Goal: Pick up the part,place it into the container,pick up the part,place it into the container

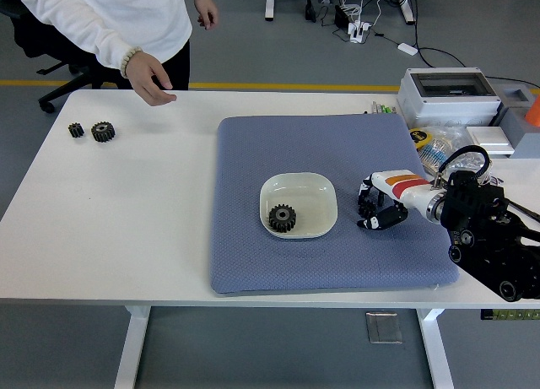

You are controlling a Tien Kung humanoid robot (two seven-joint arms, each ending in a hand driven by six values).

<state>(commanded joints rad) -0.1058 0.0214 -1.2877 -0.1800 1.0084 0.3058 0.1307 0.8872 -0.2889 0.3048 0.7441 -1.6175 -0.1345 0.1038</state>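
A white table [126,220] stands on grey floor; two small gears [93,132] lie near its far left corner; a person's hand [152,78] hangs above the far edge; a blue mat [321,254] carries a white bowl [321,191] holding one gear [281,218]; the right hand [374,212] curls around a small dark part [367,208] just right of the bowl; boxes and cables crowd the right.

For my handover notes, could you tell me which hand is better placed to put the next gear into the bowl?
The right hand: its fingers curl around the small gear on the blue mat, beside the bowl. No left arm shows.
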